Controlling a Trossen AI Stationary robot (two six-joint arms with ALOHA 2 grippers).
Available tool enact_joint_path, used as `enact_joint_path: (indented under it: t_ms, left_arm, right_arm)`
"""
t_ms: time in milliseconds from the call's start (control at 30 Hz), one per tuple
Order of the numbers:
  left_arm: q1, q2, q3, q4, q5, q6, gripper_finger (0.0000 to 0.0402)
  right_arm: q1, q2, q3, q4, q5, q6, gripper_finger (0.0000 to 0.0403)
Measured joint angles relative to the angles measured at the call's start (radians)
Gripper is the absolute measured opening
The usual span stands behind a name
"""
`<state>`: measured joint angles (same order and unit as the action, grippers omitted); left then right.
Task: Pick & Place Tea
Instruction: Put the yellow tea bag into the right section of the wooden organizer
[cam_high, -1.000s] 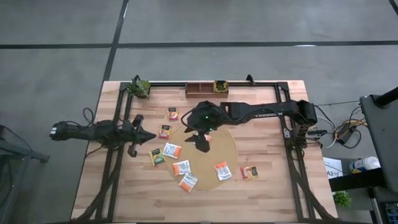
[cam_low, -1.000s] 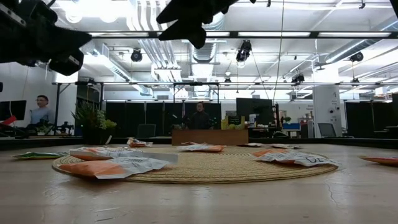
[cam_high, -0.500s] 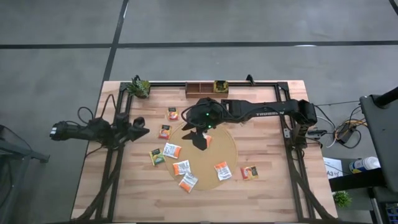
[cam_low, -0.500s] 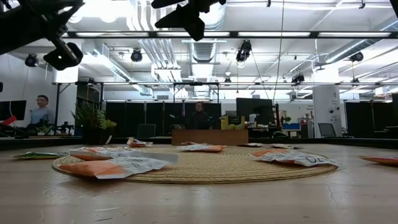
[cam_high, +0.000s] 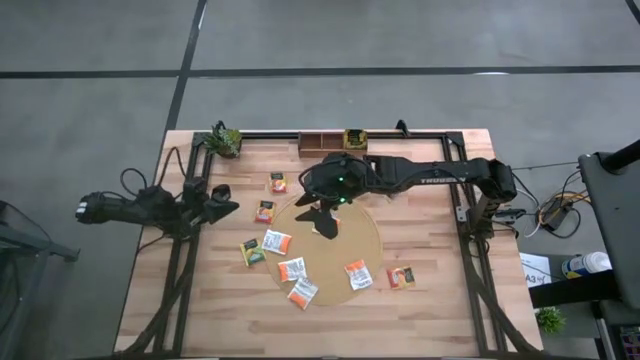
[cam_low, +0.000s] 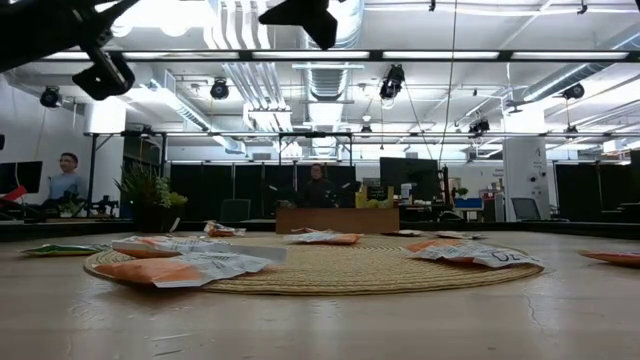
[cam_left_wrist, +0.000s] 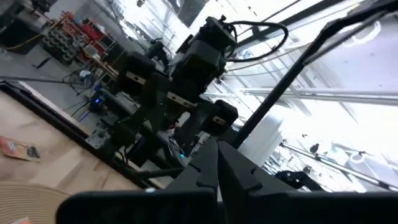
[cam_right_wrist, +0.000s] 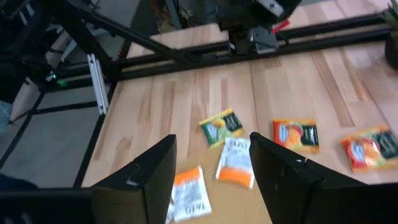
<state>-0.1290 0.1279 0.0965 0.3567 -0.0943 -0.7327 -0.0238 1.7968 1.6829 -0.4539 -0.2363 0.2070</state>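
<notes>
Several tea sachets lie flat on the wooden table and on the round tan mat (cam_high: 345, 248): orange ones (cam_high: 277, 182) (cam_high: 401, 276), white-and-orange ones (cam_high: 276, 241) (cam_high: 358, 274), and a green-yellow one (cam_high: 251, 251). One more (cam_high: 354, 138) sits in the brown tray (cam_high: 322, 142). My right gripper (cam_high: 325, 213) hangs high over the mat's far-left part, open and empty. In its wrist view its fingers (cam_right_wrist: 214, 180) frame sachets (cam_right_wrist: 235, 162) far below. My left gripper (cam_high: 228, 205) is shut and waits raised near the table's left edge.
A small potted plant (cam_high: 224, 141) stands at the far left corner. Black frame rails (cam_high: 465, 215) run along the table's left and right sides. In the low view both arms (cam_low: 305, 15) (cam_low: 100, 70) are well above the sachets (cam_low: 190, 265). A person sits far behind the table.
My right gripper has risen and moved a little toward the far edge, staying over the mat. My left arm has drawn back toward the table's left edge and lifted. No sachet has moved.
</notes>
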Motion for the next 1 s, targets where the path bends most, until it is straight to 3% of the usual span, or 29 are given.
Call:
enact_joint_path:
  t_ms: [267,567,800,1000]
  left_arm:
    - [0.0,0.122,0.073,0.002,-0.001,-0.073,0.0093]
    - [0.0,0.246,0.145,0.004,-0.044,0.006,0.0205]
    - [0.001,0.294,0.197,0.009,-0.02,0.004,0.0218]
    - [0.001,0.363,0.335,-0.091,-0.016,0.134,0.0218]
  right_arm:
    - [0.0,-0.076,0.0,-0.147,0.0,0.003,0.0201]
    - [0.0,-0.16,-0.001,-0.167,0.001,0.028,0.0201]
    - [0.0,-0.208,-0.001,-0.173,0.003,0.072,0.0201]
    - [0.0,-0.225,-0.001,-0.198,0.008,0.081,0.0201]
